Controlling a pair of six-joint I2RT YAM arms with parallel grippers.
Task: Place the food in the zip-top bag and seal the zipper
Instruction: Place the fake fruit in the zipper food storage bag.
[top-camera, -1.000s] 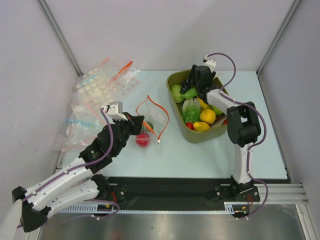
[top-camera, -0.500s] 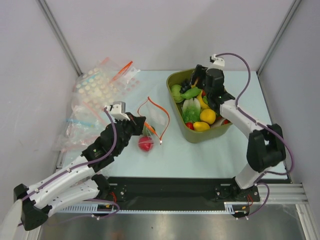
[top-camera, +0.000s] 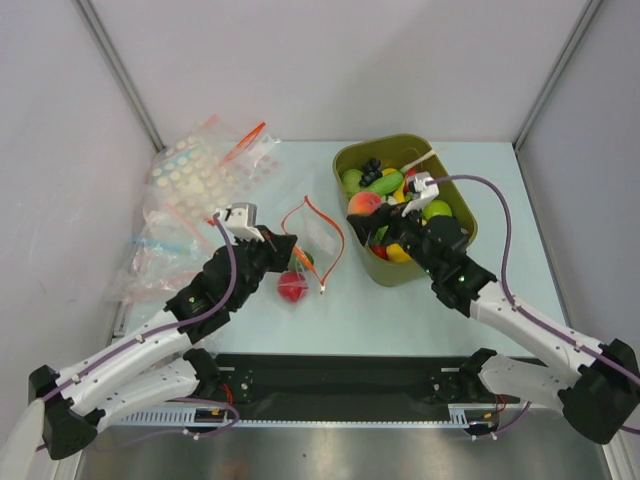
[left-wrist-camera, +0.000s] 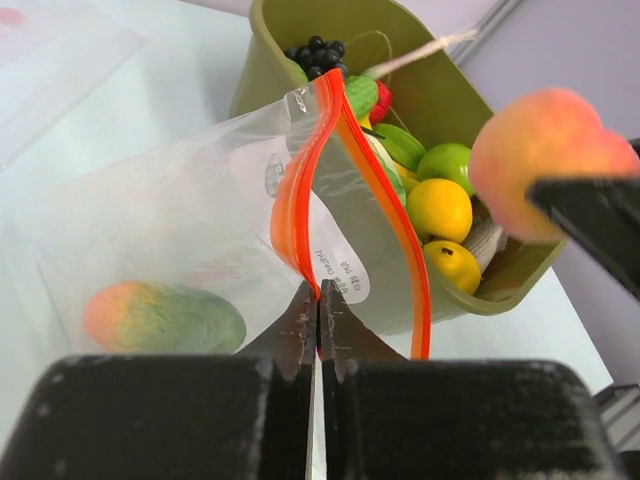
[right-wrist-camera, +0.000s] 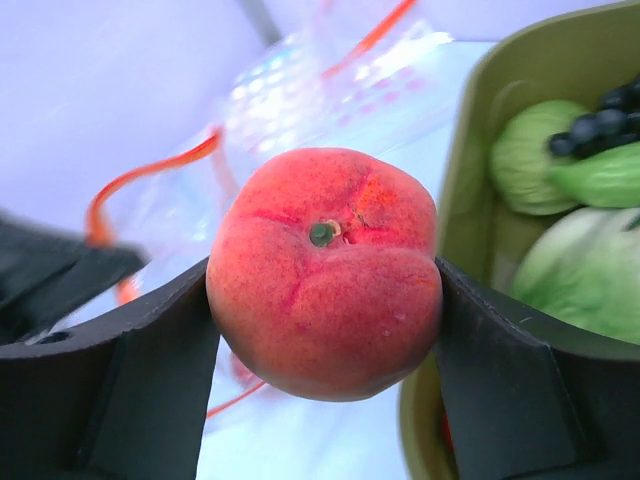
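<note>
Ok so here's where I'm at: my right jaws are wrapped around a peach, 1 finger on each side, stem dimple facing my wrist cam. They're spread pretty wide, but it's a proper grip. The peach is up off the desk, hanging over the left rim of the olive tub, on the side toward the bag.

My left jaws are clenched tight on the zipper, pinching 1 strip of it. That holds the bag's mouth up and gaping, with the 2 red-orange strips bowed apart into a loop and the opening turned toward the tub and the peach. The rest of the bag slumps on the desk between my 2 arms.

Already in the bag: 1 green fruit with a red-orange end, lying at the bottom.

The tub is loaded with more food: 2 lemons, some green pieces, and black grapes at the far end. Off to the left by the wall there's a heap of other clear bags, well apart from all this.
</note>
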